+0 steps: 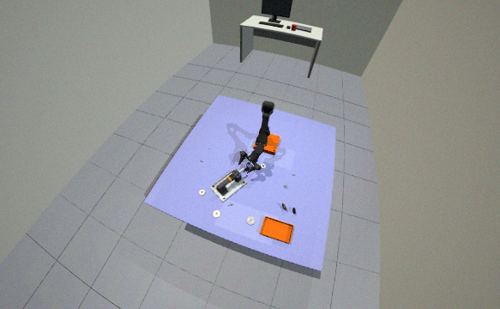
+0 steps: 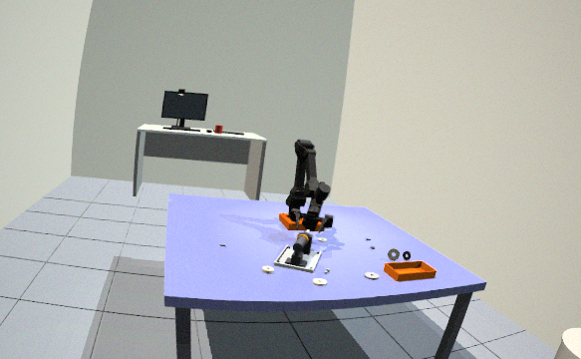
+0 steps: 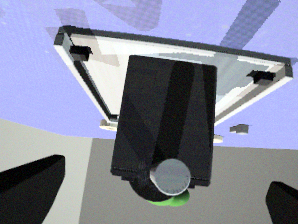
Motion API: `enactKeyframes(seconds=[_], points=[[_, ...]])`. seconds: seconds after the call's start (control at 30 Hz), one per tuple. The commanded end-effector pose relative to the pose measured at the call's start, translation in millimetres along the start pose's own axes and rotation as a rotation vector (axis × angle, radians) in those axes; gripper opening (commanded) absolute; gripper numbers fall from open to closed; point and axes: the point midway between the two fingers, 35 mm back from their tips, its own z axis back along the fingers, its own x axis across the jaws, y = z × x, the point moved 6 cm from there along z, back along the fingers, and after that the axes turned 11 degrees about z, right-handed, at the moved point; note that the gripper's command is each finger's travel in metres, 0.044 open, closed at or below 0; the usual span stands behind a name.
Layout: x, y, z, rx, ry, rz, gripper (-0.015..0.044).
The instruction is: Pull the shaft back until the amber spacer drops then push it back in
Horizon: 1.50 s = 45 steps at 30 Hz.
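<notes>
My gripper [image 1: 244,166] [image 2: 310,229] is open and empty at the robot-side end of the fixture; in the wrist view its fingers stand wide on either side of the shaft. The pale shaft end [image 3: 170,176] faces the wrist camera, sticking out past a black block [image 3: 165,110]. The fixture has a white base plate [image 1: 238,184] [image 2: 314,259] [image 3: 107,62], with dark blocks and a dark cylindrical part on it. An amber spacer [image 1: 230,178] [image 2: 303,235] shows as a ring around the shaft line. The black block hides the spacers in the wrist view.
An orange tray [image 1: 277,230] [image 2: 411,270] is at the front right; another orange box [image 1: 273,143] [image 2: 286,221] is under the arm. Pale rings, including one left of the fixture [image 1: 201,192] [image 2: 268,269], two dark rings and small grey parts lie about the table.
</notes>
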Motion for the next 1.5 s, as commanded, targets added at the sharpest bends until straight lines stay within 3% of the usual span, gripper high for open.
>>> enactKeyframes(seconds=[0.0, 1.47], points=[[0.1, 0.2, -8.4, 0.001, 0.002, 0.003, 0.044], [0.8, -0.5, -20.2, 0.002, 0.002, 0.004, 0.044]])
